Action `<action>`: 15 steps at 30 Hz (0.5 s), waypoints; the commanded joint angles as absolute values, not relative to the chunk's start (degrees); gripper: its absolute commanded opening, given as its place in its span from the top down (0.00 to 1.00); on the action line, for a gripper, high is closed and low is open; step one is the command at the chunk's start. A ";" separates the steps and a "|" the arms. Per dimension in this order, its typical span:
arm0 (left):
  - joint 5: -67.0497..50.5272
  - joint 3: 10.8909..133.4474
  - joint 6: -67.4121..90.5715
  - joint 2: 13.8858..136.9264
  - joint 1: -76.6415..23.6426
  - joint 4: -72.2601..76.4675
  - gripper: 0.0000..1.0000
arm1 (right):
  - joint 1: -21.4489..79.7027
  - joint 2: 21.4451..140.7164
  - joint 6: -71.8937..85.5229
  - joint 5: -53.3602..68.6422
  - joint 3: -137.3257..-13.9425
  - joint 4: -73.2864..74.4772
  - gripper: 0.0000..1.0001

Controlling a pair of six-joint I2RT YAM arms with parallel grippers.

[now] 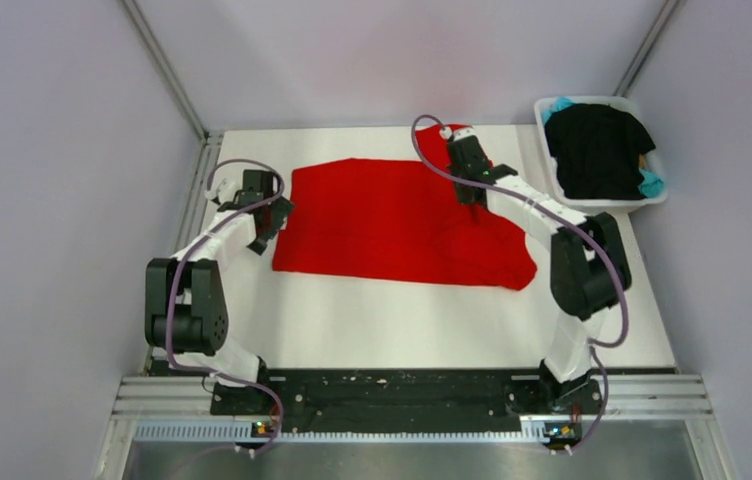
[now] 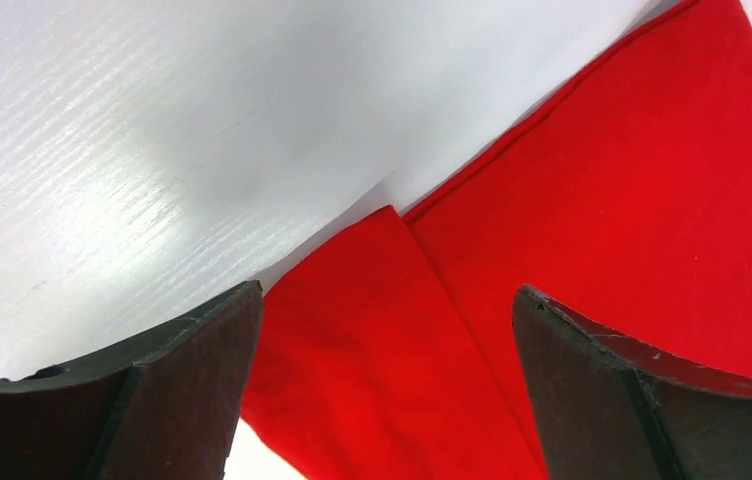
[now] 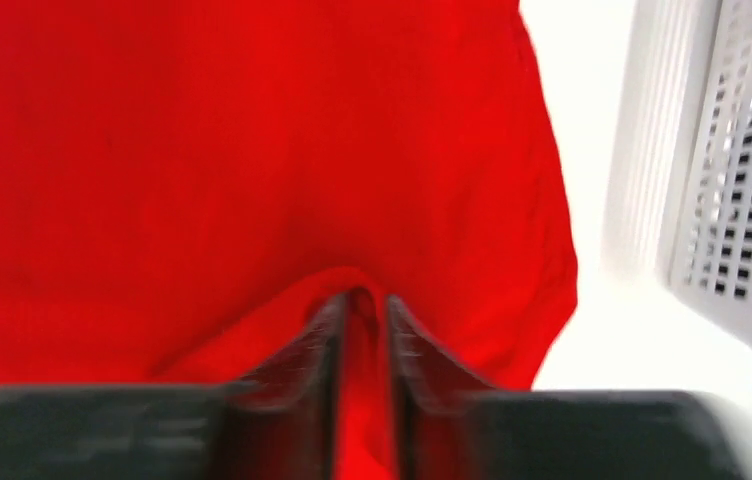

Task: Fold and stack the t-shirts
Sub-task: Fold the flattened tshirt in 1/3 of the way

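Bright red short-sleeved cloth t-shirt (image 1: 392, 225): plain, one even colour throughout. Black cloth t-shirt (image 1: 597, 150): solid, unpatterned. Teal cloth t-shirt (image 1: 651, 184): only bright corners showing. White rectangular plastic tub (image 1: 607, 205): side pierced with a grid of small dark slots. White flat desk (image 2: 132, 140): fine ribbed lines across it. Left tool (image 2: 387, 292): dull black fingers. Right tool (image 3: 364, 300): same dull black.

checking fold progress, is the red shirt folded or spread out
Partly folded: the red t-shirt lies on the table with one long side folded over and its right side rumpled where the right gripper pinches it.
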State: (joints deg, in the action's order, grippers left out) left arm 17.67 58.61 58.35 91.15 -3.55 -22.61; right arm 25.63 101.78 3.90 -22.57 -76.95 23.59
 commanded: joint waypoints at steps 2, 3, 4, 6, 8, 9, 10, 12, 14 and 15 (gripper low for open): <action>15.77 61.23 53.73 86.24 -3.28 -26.87 0.01 | 24.18 110.23 1.94 -29.32 -92.14 28.99 0.57; 14.58 60.52 53.18 85.35 -3.30 -26.96 0.01 | 24.11 110.25 2.96 -29.82 -92.84 29.78 0.40; 13.27 59.64 52.50 84.49 -3.33 -26.44 0.01 | 24.14 109.57 4.00 -28.96 -92.51 30.12 0.08; 9.93 57.69 51.72 83.27 -3.34 -24.87 0.01 | 24.16 106.50 6.02 -25.03 -88.95 28.97 0.01; 5.93 55.68 50.78 82.73 -3.42 -22.57 0.01 | 24.14 101.97 8.02 -20.13 -83.35 26.63 0.01; 4.36 55.22 50.46 82.75 -3.47 -21.84 0.01 | 24.13 99.55 9.77 -17.63 -80.29 25.53 0.01; 3.05 54.92 50.12 82.90 -3.55 -21.25 0.01 | 24.14 96.94 11.10 -15.11 -76.68 23.97 0.01; 1.45 54.68 49.57 83.51 -3.87 -20.26 0.01 | 24.16 91.14 13.11 -9.26 -68.95 19.57 0.01; 0.36 54.69 49.02 84.54 -4.24 -18.54 0.01 | 24.17 87.12 14.83 -5.39 -61.71 14.98 0.01; -2.41 54.86 48.78 85.32 -4.55 -17.79 0.01 | 24.19 85.65 15.73 -4.70 -58.56 12.85 0.01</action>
State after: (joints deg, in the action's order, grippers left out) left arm 4.67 55.00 51.20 84.05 -3.73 -22.90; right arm 24.47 93.97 10.26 -14.26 -67.72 22.65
